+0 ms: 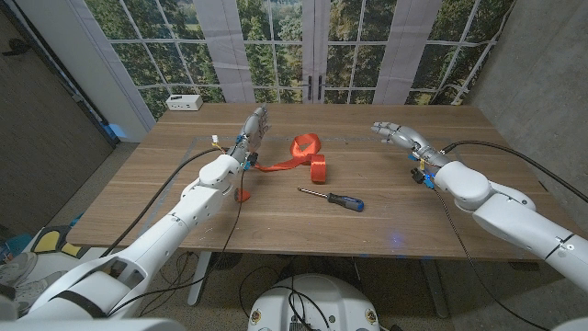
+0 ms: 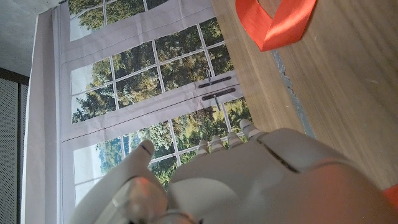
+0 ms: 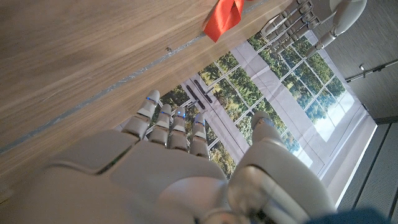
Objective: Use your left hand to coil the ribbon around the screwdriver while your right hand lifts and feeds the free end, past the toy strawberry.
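An orange ribbon lies looped at mid-table, with a rolled end and a tail running towards my left arm; a loop of the ribbon and a fold of the ribbon show in the wrist views. The screwdriver, with a blue and black handle, lies in front of the ribbon. A red toy strawberry sits under my left forearm, partly hidden. My left hand is raised left of the ribbon, fingers straight, holding nothing. My right hand hovers to the ribbon's right, fingers spread and empty.
A white box stands at the table's far left corner. Windows run behind the far edge. Bare wooden tabletop stretches in front of my right arm. My left hand's fingers appear beyond the ribbon in the right wrist view.
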`<action>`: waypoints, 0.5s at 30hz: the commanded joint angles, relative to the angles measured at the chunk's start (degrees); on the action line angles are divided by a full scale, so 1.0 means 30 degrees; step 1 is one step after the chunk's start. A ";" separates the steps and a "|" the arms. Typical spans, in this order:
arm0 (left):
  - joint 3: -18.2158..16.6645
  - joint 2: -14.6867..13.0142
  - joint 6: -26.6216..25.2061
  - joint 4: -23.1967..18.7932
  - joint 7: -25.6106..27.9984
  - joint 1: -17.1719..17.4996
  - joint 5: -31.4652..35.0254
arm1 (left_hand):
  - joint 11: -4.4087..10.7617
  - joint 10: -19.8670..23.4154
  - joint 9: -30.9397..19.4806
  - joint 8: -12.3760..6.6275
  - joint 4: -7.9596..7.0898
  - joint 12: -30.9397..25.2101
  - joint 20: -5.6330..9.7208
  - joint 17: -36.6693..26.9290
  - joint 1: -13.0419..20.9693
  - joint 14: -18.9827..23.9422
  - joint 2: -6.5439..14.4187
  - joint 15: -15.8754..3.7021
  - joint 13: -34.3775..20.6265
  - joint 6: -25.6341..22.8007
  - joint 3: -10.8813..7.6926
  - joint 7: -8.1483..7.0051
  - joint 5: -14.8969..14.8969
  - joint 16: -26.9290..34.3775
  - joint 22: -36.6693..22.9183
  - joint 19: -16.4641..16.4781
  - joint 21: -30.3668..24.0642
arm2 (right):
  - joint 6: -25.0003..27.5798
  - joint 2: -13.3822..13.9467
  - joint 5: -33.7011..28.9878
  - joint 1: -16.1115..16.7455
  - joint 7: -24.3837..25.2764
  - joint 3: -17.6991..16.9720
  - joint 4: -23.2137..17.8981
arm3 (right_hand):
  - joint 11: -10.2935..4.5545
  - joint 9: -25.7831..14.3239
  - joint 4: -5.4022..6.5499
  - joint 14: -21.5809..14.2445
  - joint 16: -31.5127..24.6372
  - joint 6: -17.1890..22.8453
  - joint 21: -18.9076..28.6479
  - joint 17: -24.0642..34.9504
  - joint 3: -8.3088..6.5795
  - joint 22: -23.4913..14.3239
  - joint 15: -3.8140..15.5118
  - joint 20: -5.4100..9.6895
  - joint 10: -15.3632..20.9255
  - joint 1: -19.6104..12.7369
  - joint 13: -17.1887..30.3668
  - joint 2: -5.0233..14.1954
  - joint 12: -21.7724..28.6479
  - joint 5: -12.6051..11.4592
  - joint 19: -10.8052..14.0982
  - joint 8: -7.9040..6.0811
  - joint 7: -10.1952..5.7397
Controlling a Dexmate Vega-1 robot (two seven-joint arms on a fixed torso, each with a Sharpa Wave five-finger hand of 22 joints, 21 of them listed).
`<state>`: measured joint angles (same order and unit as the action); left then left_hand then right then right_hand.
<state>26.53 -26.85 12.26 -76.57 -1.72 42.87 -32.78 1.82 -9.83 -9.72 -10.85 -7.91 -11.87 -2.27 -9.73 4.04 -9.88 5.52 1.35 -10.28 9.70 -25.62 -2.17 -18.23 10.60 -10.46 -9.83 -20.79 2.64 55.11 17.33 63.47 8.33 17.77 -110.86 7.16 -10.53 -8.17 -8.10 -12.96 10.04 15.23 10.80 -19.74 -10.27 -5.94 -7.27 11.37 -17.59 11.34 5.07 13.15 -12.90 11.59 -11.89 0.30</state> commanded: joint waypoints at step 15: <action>0.0516 0.0551 -0.0065 0.0419 -0.0266 -0.0627 0.0280 | -0.0256 -0.2298 -0.0091 -0.0098 0.0267 -0.0119 -0.0228 -0.0036 0.0340 -0.2233 0.0335 0.0063 -0.0057 0.1583 -0.0031 -0.0213 0.0011 0.0029 -0.0046 -0.0055 0.0051 | 0.3014 0.1999 -0.1446 0.2012 0.0726 -0.1099 -0.3319 | 0.0033 -0.0063 -0.0313 -0.0307 -0.0109 0.0436 -0.0109 0.0068 -0.0179 -0.0026 0.0062 0.0084 0.0337 -0.0618 0.0041 0.0048 0.0044 0.0193 0.0362 -0.0115 -0.0063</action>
<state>27.52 -25.71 12.26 -75.90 -2.08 41.67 -32.22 1.21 -9.82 -9.72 -10.85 -7.43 -12.08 -2.57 -9.73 4.37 -9.88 5.66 1.35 -10.27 9.91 -25.62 -2.38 -18.23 10.60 -10.39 -10.14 -20.79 8.50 58.86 13.94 66.97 9.99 16.04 -117.29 7.16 -10.53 -8.57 -8.61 -12.96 10.87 15.02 10.79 -20.15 -10.27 -5.83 -7.06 11.99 -18.73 11.33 5.14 13.14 -12.64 12.41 -11.89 0.08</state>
